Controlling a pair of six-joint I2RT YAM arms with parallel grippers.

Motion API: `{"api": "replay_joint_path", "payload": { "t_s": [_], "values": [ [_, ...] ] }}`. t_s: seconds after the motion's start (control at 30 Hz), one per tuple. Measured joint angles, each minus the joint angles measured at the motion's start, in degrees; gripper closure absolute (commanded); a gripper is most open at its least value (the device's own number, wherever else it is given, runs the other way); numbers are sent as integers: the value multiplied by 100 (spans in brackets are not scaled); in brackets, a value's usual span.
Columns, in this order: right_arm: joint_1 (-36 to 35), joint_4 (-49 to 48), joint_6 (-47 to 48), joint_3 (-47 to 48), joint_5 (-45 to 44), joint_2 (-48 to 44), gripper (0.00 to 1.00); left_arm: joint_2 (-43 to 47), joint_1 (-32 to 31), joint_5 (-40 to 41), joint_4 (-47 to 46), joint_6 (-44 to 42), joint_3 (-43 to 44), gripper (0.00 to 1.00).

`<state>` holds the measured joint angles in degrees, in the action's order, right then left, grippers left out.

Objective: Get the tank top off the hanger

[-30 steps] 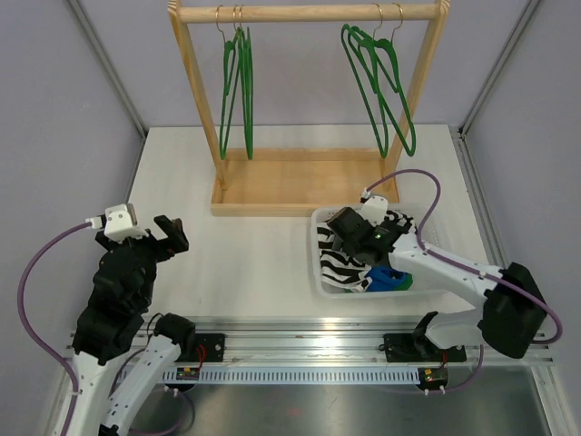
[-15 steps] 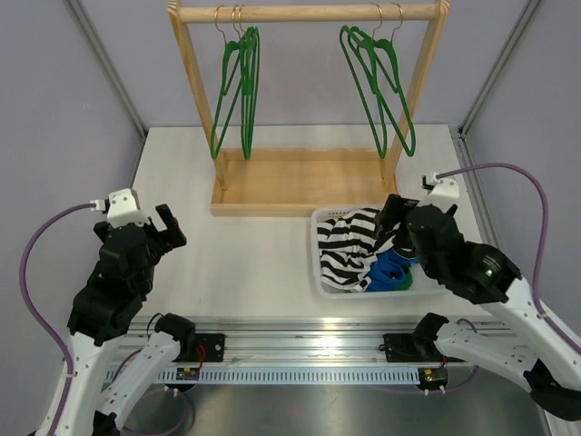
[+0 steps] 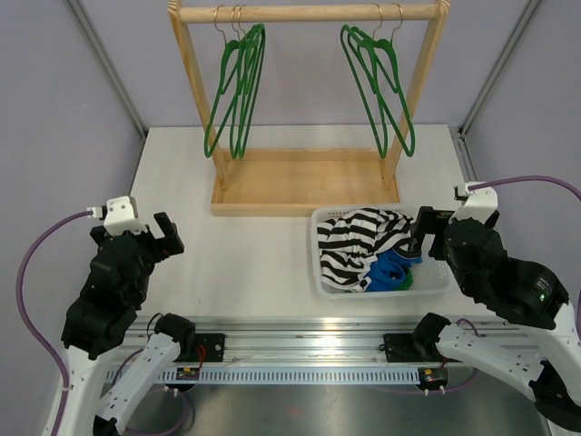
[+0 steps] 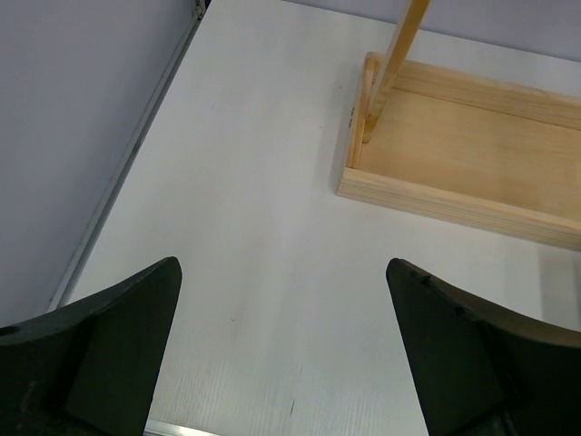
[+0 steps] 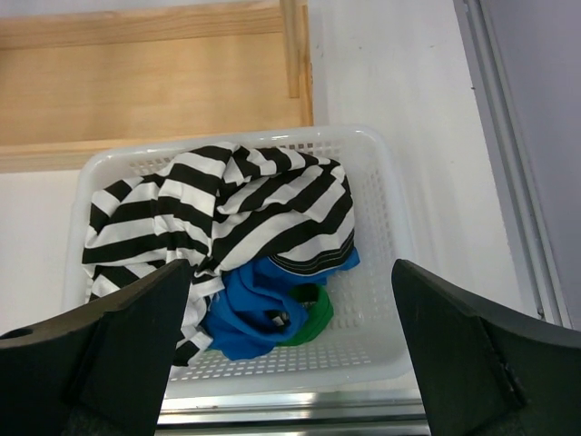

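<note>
The black-and-white striped tank top (image 3: 356, 238) (image 5: 227, 204) lies crumpled in the white basket (image 3: 388, 292) (image 5: 386, 195), off any hanger. Bare green hangers (image 3: 238, 86) hang at the left of the wooden rack (image 3: 309, 13), and more bare green hangers (image 3: 381, 82) hang at its right. My right gripper (image 3: 425, 232) (image 5: 290, 265) is open and holds nothing, raised above the basket's right side. My left gripper (image 3: 165, 234) (image 4: 282, 265) is open and holds nothing, over bare table at the left.
Blue (image 5: 250, 309) and green (image 5: 313, 313) garments lie under the striped one in the basket. The rack's wooden base tray (image 3: 304, 186) (image 4: 472, 163) sits behind the basket. A metal rail (image 3: 309, 341) runs along the near edge.
My right arm has lifted out of the basket and drawn back to the right, leaving the tank top there. The left hangers have swung. My left arm has drawn back slightly.
</note>
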<state>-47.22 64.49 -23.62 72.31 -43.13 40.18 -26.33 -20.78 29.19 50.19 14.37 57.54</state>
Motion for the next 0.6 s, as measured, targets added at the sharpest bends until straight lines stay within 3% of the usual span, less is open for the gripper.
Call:
{"api": "replay_joint_path", "payload": {
  "t_s": [0.6],
  "values": [
    [0, 42, 2, -153, -94, -103, 0, -4, 0, -146, -70, -68, -2, 1]
  ]
}}
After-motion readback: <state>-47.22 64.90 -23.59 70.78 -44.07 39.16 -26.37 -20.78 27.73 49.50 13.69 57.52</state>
